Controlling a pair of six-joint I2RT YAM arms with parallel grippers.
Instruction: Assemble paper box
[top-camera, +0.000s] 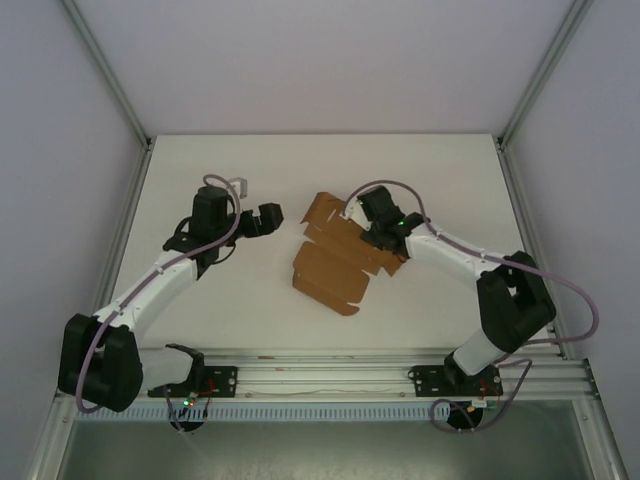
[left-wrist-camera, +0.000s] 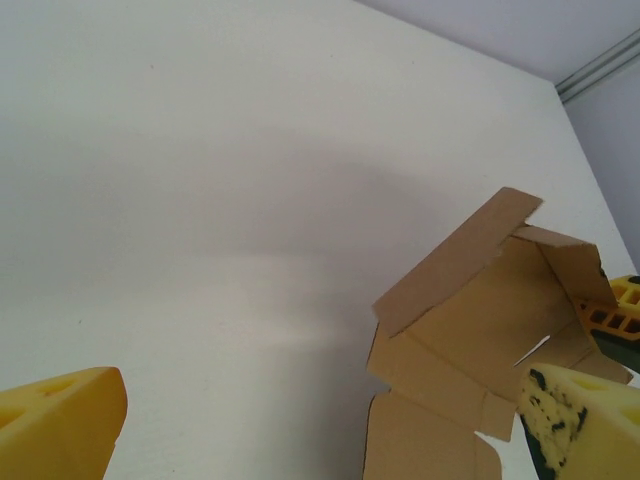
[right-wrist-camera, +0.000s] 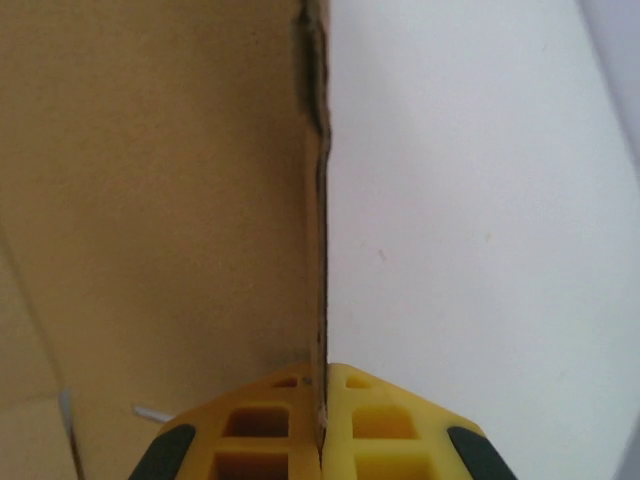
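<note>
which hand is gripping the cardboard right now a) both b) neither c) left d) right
d: the right hand is shut on a thin edge of the paper box, while the left hand stands open, short of the box.

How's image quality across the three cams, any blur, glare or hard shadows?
Top external: even diffuse light, no glare, paper box fairly sharp with barely any shadow. Left wrist: a broad soft shadow lies across the table; left hand, its pads slightly blurred. Right wrist: the box panel pinched in the right hand is close and soft, its texture smeared.
</note>
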